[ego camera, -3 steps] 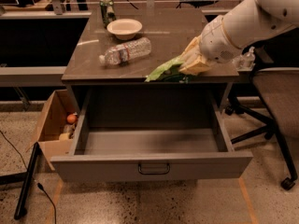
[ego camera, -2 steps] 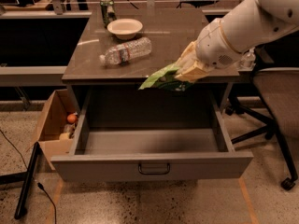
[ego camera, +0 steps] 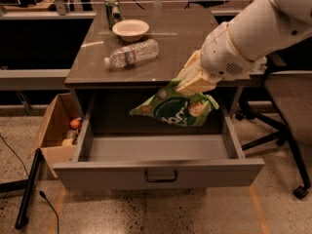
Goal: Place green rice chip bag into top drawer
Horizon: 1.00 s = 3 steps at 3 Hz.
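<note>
The green rice chip bag hangs from my gripper, which is shut on its upper right edge. The bag dangles over the open top drawer, above the drawer's middle to right part, its print facing the camera. The drawer is pulled fully out from under the grey table and its inside is bare. My white arm reaches in from the upper right, and the gripper sits just in front of the table's front edge.
A clear water bottle lies on the table, with a white bowl and a green can behind it. A brown cardboard box stands on the floor at the left. An office chair stands at the right.
My gripper has moved away from the table's edge, carrying the bag out over the open drawer. The bag now hangs down, with its print showing.
</note>
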### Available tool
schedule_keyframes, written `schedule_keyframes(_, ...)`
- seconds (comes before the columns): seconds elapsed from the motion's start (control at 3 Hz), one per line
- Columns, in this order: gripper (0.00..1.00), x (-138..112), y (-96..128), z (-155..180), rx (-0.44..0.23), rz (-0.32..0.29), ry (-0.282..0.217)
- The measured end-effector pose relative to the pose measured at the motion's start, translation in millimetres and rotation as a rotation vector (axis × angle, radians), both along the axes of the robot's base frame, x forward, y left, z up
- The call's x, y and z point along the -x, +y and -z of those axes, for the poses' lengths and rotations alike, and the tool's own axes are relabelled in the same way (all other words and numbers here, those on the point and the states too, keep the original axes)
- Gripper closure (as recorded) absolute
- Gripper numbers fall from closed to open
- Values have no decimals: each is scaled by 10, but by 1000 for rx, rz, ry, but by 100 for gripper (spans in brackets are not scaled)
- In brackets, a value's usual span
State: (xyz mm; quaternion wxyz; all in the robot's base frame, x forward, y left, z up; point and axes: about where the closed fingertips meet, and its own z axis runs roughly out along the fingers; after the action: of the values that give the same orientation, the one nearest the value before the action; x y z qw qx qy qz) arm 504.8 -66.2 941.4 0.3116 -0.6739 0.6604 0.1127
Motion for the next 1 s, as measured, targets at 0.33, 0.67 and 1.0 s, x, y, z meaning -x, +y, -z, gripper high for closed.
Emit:
schedule_keyframes(0.33, 100, -14, 142, 102, -12, -2, 1)
schedule_keyframes(0.67, 100, -60, 252, 272, -24, -3, 7)
schedule_keyframes(1.0, 100, -120, 291, 485, -26, -2, 9)
